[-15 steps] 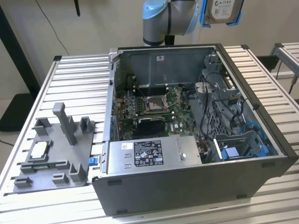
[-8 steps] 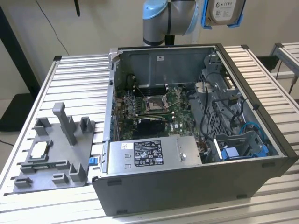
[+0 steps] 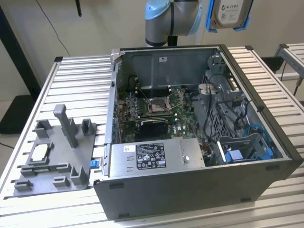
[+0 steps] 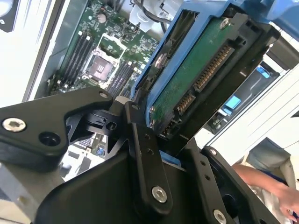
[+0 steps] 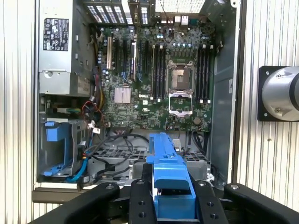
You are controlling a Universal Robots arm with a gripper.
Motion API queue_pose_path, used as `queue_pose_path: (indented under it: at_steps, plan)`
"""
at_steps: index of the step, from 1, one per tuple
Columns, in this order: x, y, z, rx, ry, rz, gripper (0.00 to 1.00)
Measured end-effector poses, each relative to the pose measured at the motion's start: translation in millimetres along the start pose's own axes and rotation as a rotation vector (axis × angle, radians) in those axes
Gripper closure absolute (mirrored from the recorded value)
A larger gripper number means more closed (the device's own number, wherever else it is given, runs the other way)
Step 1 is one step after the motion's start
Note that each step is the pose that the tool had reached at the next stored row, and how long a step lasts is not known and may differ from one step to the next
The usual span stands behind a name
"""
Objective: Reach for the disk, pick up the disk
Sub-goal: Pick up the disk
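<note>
**Already lifted: disk clamped in gripper, high above the open case**

Currently the disk (image 3: 231, 14) hangs at the top of the exterior view, held clear above the rear edge of the open computer case (image 3: 190, 190), next to the arm's grey-and-blue wrist joint (image 3: 164, 21). Fingers are clamped on the disk's blue bracket; in the second wrist view the gripper (image 4: 161, 140) pinches the disk (image 4: 196, 79) at its connector end, green circuit side and connector row facing the camera.

Around it: nothing touches the disk. Below sits the motherboard (image 3: 156, 107) with its empty CPU socket (image 5: 180, 77), a tangle of black cables (image 3: 223, 102), the silver power supply box (image 3: 156, 156) at the near wall, and a blue drive cage (image 3: 251, 147) at the exterior view's right. A grey fixture plate (image 3: 54, 156) with upright posts lies on the slatted table (image 3: 76, 80), at the exterior view's left of the case, a small square chip (image 3: 39, 153) resting on it.

View differences: the first wrist view looks straight down into the case, showing the bracket's blue edge (image 5: 170, 182) between black fingers (image 5: 140, 205). The second wrist view also catches a person's arm (image 4: 261, 182) at the frame corner.
</note>
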State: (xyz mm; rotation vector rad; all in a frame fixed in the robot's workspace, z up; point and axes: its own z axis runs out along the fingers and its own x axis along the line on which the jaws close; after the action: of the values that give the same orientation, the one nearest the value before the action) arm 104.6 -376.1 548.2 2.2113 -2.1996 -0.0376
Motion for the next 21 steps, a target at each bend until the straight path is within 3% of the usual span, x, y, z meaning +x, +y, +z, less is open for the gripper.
queue_pose_path:
  at_steps: [8, 21]
  plan:
    - [4.3, 0.0, 0.6, 0.0, 0.0001, 0.0, 1.0]
    - [33.3, 0.1, 2.7, 0.0, 0.0, 0.0, 1.0]
